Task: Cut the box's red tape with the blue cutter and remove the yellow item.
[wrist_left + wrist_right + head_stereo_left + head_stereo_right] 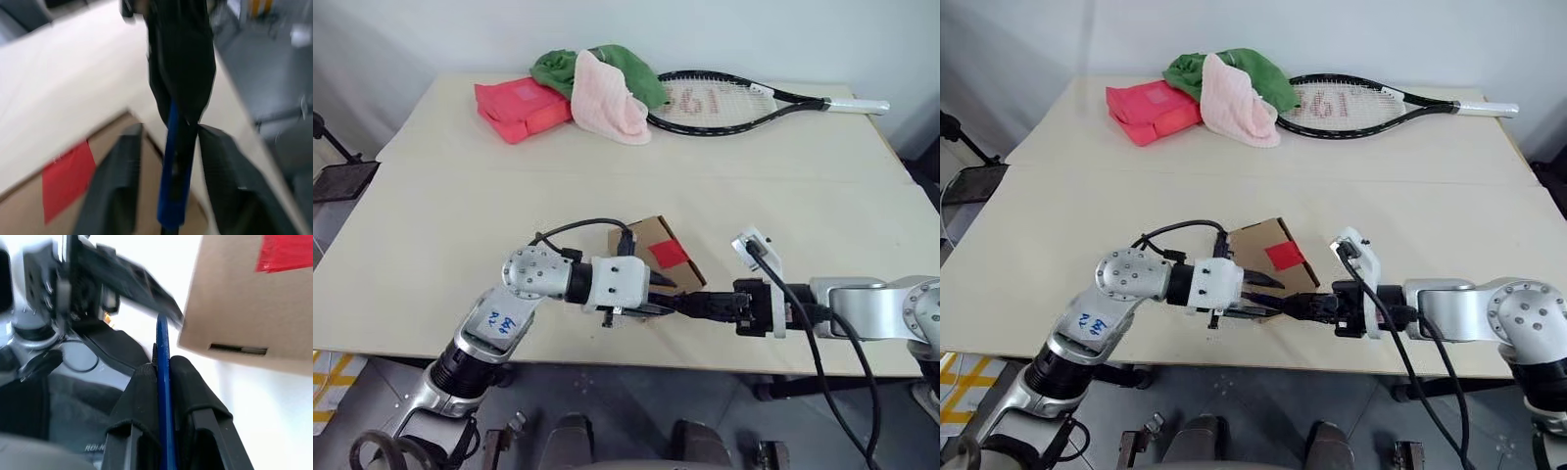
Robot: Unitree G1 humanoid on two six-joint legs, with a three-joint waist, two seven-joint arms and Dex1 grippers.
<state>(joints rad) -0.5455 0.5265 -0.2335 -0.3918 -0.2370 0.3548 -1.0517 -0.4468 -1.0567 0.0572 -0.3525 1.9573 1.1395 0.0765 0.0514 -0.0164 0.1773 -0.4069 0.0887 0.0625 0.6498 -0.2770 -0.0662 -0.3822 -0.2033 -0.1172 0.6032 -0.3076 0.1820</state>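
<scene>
A: Was any writing readable?

B: Only a little. The tennis racket (744,103) at the far edge of the worktop (431,225) had red marks on its strings, perhaps numbers, but I could not read them for sure. A small blue scribble was on the left arm, also unreadable.

A: And where was the box?

B: The box (651,257) stood near the front edge of the worktop, closed, with the red tape (669,254) on top.

A: Who held the blue cutter?

B: The right gripper (164,382) was closed narrow on the blue cutter (163,357); the right wrist view showed this clearly. In the left wrist view the left gripper (168,147) stood wide around the cutter, its fingers (120,181) apart from it. Both grippers met just in front of the box.

A: Anything else?

B: A red-pink packet (521,106) and pink and green cloths (607,86) lay at the far side.
</scene>
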